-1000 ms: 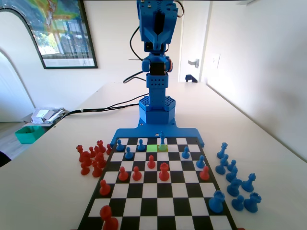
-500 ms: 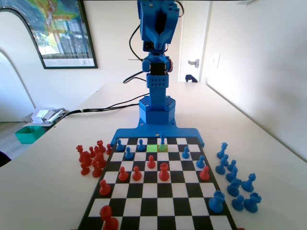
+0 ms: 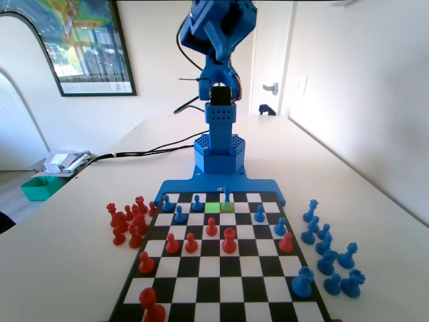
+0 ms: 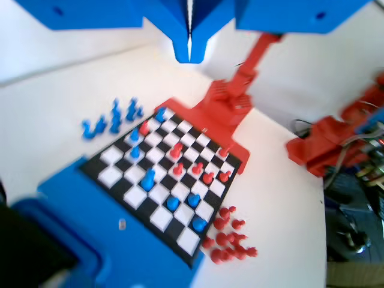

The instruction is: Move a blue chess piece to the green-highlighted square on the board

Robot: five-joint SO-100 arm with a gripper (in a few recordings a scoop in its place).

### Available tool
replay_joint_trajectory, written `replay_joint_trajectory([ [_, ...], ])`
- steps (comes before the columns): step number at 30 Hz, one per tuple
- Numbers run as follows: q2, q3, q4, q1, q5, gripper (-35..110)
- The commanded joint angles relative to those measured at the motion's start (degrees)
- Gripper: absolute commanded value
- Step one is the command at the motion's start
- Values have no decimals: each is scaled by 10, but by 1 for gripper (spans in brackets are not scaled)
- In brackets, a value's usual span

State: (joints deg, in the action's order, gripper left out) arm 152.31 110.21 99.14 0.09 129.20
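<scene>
The slim blue chess piece [image 3: 226, 194] with a pointed top stands on the dull yellow-green square [image 3: 227, 207]. The bright green-highlighted square [image 3: 212, 207] lies just left of that one and is bare. The blue arm [image 3: 218, 40] is raised high above its base, far from the pieces. In the wrist view my gripper [image 4: 189, 53] hangs at the top edge, jaws pressed together on nothing, high over the board [image 4: 114, 157]. The same blue piece [image 4: 147, 179] shows there near the blue edge.
Blue pawns [image 3: 179, 215] and red pieces [image 3: 229, 239] are scattered over the board's far half. A cluster of captured red pieces [image 3: 129, 221] sits off the left edge, and blue ones [image 3: 328, 249] off the right. A teal box [image 3: 41, 188] lies far left.
The arm's upper part has tilted and swung over the last second. No piece on the board has moved.
</scene>
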Motion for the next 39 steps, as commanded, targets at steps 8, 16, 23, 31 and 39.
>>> replay_joint_trajectory([
  [8,-211,-62,14,62,179,1],
  [16,-335,-56,9,61,200,1],
  [23,-354,23,-44,39,190,6],
  [31,-364,132,-187,-3,136,10],
  [39,-372,200,-269,-20,112,11],
])
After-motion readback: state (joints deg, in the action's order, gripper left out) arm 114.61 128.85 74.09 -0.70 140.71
